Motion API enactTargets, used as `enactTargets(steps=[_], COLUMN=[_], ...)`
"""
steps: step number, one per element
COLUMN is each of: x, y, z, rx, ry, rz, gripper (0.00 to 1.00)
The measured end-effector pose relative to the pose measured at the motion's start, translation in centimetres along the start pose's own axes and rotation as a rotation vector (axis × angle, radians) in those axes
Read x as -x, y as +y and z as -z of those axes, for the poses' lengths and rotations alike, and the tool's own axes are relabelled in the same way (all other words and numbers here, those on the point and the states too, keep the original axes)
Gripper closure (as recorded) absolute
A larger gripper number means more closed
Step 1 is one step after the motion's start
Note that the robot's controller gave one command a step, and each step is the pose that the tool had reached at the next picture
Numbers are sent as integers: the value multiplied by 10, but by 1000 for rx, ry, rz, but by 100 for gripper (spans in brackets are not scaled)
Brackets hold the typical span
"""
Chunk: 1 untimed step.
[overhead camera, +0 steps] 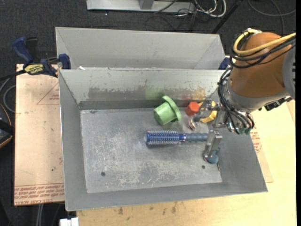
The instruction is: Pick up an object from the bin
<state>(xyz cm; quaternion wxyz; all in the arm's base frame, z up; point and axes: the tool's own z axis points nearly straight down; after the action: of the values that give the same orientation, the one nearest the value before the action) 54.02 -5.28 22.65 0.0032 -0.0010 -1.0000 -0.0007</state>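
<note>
Camera view, read from the left, with every place taken from the blue hairbrush (164,138).

Left of the hairbrush: scuffed grey floor of the bin (113,164), running out to the left wall.

Then the hairbrush itself, flat on the floor about mid-bin, lengthwise across the view. Bristled head at the left end, slim handle pointing right.

Just above the hairbrush's head, toward the back wall: a green cup (166,111) with a wide flange, tipped on its side, near the brush but apart from it.

Above the hairbrush's handle, further right: a small orange piece (192,108) close to the back wall. Just right of that, a yellow piece (208,117), partly hidden behind the robot's wrist, so its shape is hard to make out.

At the right end of the hairbrush's handle: the gripper (211,153), pointing down into the bin, its tip low near the floor, just beside the handle's end and slightly nearer the front wall. Whether touching the handle or a little apart: not to be told from this angle. Whether released or clenched: likewise impossible to tell. Nothing seen gripped.

Up and to the right of the hairbrush: the big orange cover (258,69) on the arm, looped with cables (244,36), above the bin's right wall.
</note>
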Motion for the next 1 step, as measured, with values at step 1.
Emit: enactTargets(steps=[1], x=[32], y=[17], z=[-146], rx=[0], ry=[-9], rz=[268], gripper=[0])
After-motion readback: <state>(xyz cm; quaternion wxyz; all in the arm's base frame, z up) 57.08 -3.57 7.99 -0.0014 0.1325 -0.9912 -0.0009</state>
